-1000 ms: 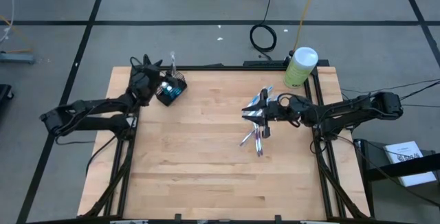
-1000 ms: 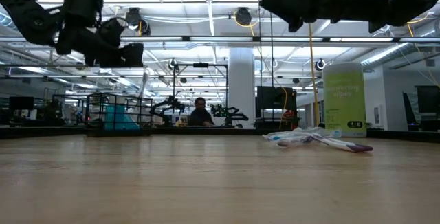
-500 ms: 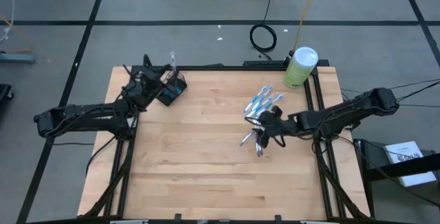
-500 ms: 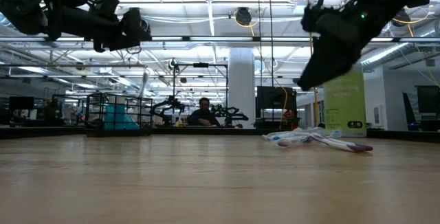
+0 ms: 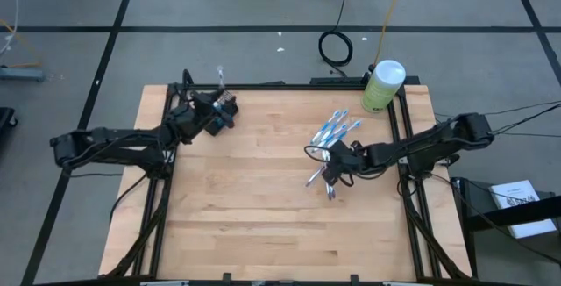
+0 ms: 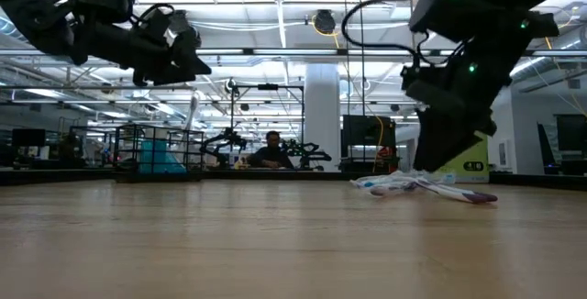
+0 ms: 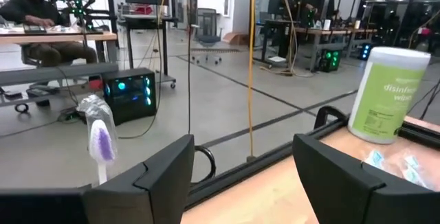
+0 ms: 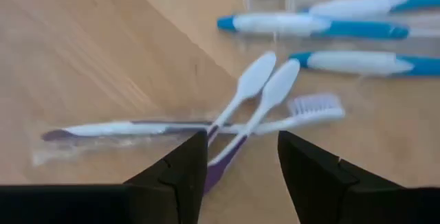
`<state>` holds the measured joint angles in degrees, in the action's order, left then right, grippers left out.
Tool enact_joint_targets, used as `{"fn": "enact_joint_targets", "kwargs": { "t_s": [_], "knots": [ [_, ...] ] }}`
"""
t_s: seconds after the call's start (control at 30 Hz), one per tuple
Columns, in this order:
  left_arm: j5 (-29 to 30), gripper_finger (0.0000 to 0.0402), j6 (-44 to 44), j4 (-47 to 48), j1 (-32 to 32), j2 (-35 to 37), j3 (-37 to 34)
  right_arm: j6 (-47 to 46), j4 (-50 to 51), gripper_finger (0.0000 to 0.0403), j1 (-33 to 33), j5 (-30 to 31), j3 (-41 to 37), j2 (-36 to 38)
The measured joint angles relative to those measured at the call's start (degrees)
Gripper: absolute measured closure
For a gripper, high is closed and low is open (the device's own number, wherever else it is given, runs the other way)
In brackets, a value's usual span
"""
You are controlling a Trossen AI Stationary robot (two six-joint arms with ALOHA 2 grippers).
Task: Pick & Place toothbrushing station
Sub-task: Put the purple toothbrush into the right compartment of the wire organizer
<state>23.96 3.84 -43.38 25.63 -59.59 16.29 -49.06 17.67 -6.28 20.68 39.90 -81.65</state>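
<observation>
The dark wire-mesh cup (image 5: 227, 108) stands at the table's far left with one wrapped toothbrush (image 5: 220, 77) sticking up out of it; the brush's purple-bristled head shows in the left wrist view (image 7: 101, 140). My left gripper (image 5: 209, 116) is open and hovers above the cup's left side (image 6: 183, 59). Several blue-and-white toothbrushes (image 5: 337, 128) lie flat on the table's right half, with two purple-handled ones (image 8: 237, 138) and a wrapped one just nearer. My right gripper (image 8: 240, 172) is open and low over the purple handles, one finger on each side (image 6: 433, 157).
A pale green canister with a white lid (image 5: 383, 85) stands at the table's far right corner, behind the pile. The near half of the wooden table (image 5: 254, 233) is bare. A person sits far back in the room (image 6: 270, 149).
My right gripper has gone down and toward the table's near side, from above the blue brushes to low over the purple-handled ones, its fingers tipped downward. My left gripper has shifted a little toward the right, closer to the mesh cup.
</observation>
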Motion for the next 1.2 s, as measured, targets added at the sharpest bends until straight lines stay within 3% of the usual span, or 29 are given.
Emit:
{"fn": "enact_joint_targets", "kwargs": {
  "t_s": [0.43, 0.77, 0.93, 1.1, 1.2],
  "knots": [
    [-0.01, 0.0146, 1.2, -0.22, 0.0, -0.94, 0.0, -0.6, -2.09, 0.0244, 1.8, -0.01, -0.03, -5.79],
    [-0.01, 0.0146, 1.18, -0.2, 0.0, -0.94, 0.0, 3.39, -2.79, 0.0345, 1.84, -1.65, -0.04, -5.61],
    [-0.02, 0.0146, 1.16, -0.19, 0.0, -0.94, 0.0, 6.72, -3.16, 0.0391, 1.74, -2.96, -0.04, -2.61],
    [-0.66, 0.0146, 1.57, -0.17, 0.0, -0.94, 0.0, 12.19, -7.02, 0.0374, 1.66, -2.68, -0.04, 3.91],
    [-4.19, 0.0146, 4.37, -0.19, 0.0, -0.94, 0.0, 19.38, -14.72, 0.0376, 1.68, -1.02, -0.07, 7.66]
  ]
}}
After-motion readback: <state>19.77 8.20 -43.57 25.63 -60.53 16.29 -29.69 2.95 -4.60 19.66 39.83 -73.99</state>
